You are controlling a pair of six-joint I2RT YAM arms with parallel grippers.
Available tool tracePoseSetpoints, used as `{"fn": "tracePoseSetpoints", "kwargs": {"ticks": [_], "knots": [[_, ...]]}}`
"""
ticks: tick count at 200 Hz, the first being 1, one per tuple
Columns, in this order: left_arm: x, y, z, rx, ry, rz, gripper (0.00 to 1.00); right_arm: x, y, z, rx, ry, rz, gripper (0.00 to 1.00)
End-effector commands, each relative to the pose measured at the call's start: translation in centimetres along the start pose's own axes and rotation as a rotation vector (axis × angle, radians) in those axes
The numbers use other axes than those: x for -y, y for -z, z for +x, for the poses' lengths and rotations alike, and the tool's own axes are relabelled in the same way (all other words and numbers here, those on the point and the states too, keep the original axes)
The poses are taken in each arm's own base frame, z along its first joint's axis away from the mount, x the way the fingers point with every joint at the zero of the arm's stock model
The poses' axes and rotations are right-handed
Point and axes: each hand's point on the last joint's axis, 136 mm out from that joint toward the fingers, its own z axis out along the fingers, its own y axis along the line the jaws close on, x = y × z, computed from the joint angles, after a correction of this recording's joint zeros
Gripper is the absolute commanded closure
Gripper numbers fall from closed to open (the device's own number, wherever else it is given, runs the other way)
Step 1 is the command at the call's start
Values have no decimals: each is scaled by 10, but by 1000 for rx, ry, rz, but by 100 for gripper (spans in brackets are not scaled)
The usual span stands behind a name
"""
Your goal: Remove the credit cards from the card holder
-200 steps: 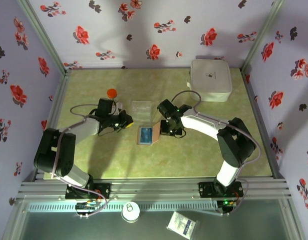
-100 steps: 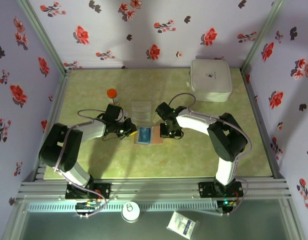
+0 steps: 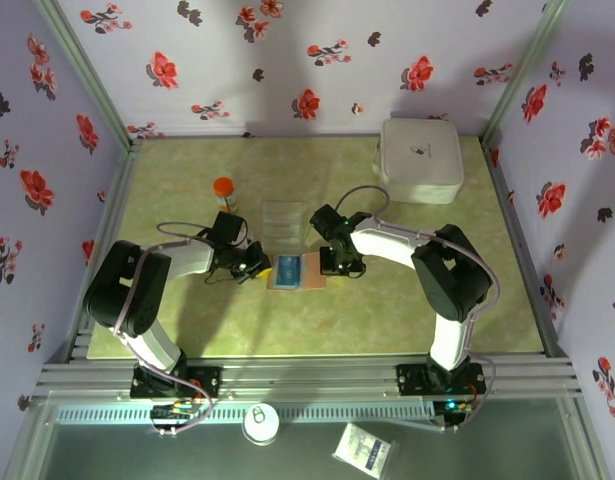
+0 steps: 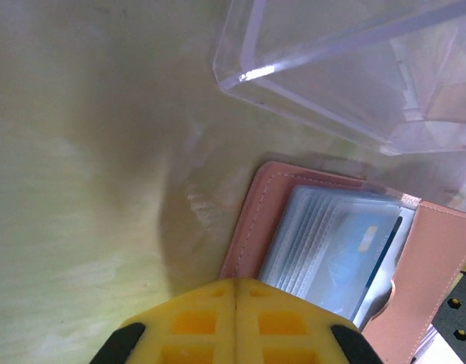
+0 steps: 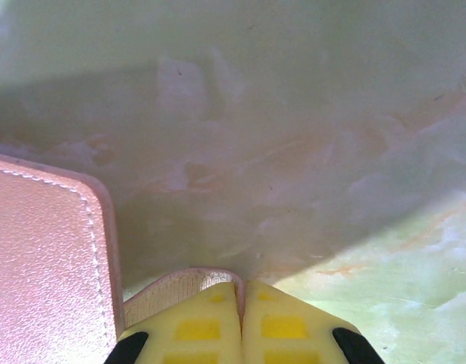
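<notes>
Just beside the clear tray's near edge lies the opened card holder, credit cards sleeved inside. Left gripper and right gripper, off the tray's near corners, are pinched shut. Closed tips risk shoving the holder instead of freeing cards.

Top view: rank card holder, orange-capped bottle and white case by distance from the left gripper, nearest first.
1. Card holder, lying open right beside the left gripper, on its right.
2. Orange-capped bottle, behind the gripper, toward the back left.
3. White case, far back-right corner.
</notes>
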Motion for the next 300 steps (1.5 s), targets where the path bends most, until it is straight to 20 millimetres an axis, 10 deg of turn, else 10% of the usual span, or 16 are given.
{"fn": "tracePoseSetpoints", "kwargs": {"ticks": [1,133,208,300], "knots": [[-37,-10,14,-52,36,-130,100,19,4,-2,6,25,97,100],[-58,-11,20,-77,82,-193,100,60,10,1,-5,24,307,100],[-53,-5,23,-79,84,-180,100,71,11,4,-9,29,354,74],[-41,2,20,-68,67,-157,100,73,-16,17,-61,16,340,69]]}}
